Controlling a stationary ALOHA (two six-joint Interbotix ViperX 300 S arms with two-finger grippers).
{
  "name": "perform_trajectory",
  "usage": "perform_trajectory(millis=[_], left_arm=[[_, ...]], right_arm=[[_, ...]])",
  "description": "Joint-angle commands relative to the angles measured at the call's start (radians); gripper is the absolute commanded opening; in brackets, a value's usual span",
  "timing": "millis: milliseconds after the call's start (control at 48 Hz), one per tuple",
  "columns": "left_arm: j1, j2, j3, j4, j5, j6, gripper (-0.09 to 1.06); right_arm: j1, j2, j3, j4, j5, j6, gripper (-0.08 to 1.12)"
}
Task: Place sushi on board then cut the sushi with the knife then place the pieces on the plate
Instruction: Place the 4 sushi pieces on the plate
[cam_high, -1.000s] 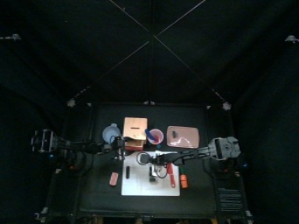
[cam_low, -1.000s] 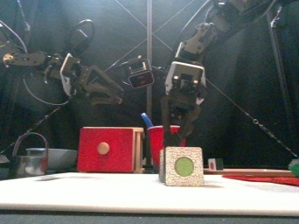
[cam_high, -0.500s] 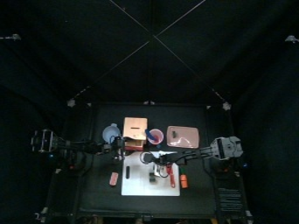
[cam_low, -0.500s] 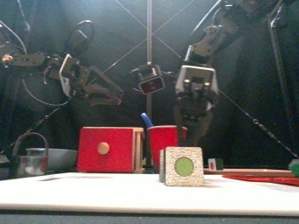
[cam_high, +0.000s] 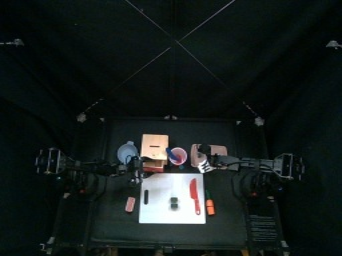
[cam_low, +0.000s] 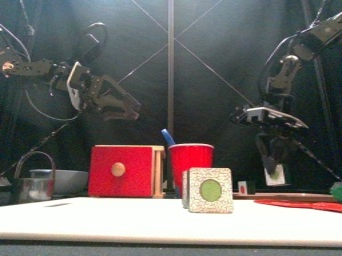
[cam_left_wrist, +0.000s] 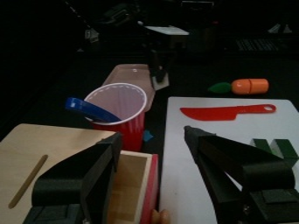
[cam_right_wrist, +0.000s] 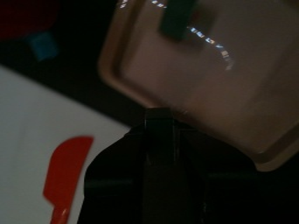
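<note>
My right gripper (cam_right_wrist: 156, 131) hangs over the pink tray (cam_right_wrist: 222, 87), shut on a sushi piece (cam_right_wrist: 158, 121); in the front view the right gripper (cam_low: 274, 172) is at the right, above table level. One dark green piece (cam_right_wrist: 177, 17) lies on the tray. Another sushi piece (cam_low: 207, 190) with a green centre stands on the white board (cam_high: 160, 190). Beside it on the board lies the red knife (cam_high: 195, 195). The left gripper (cam_left_wrist: 152, 162) hovers open near the wooden box (cam_high: 156, 150) and holds nothing.
The red cup (cam_low: 191, 165) with the blue knife (cam_left_wrist: 87, 107) stands beside the box. A metal cutter (cam_low: 38, 180) and a blue-grey bowl (cam_low: 67, 181) sit at the left. An orange toy (cam_high: 210, 207) lies right of the board, another (cam_high: 130, 204) left of it.
The right gripper has lifted from the sushi on the board and swung right and back over the pink tray with a piece in its jaws. The left arm has stayed still.
</note>
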Motion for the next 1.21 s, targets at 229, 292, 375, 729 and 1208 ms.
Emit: perform_trajectory(millis=[229, 292, 375, 729, 1208], left_arm=[[-0.002, -0.014, -0.011, 0.003, -0.009, 0.002, 0.93], [-0.002, -0.014, -0.009, 0.003, -0.009, 0.002, 0.93], [-0.002, -0.014, -0.008, 0.011, -0.009, 0.002, 0.93], [0.005, -0.014, -0.011, 0.02, -0.009, 0.002, 0.93], [0.008, -0.014, -0.017, 0.025, -0.009, 0.003, 0.93]], right_arm=[[-0.081, 0.092, -0.069, -0.086, -0.077, 0.058, 0.55], [-0.08, 0.112, -0.077, -0.094, -0.081, 0.052, 0.56], [-0.077, 0.129, -0.074, -0.101, -0.083, 0.054, 0.6], [-0.066, 0.095, -0.054, -0.051, -0.066, 0.058, 0.83], [0.374, -0.034, -0.054, -0.005, -0.005, -0.064, 0.83]])
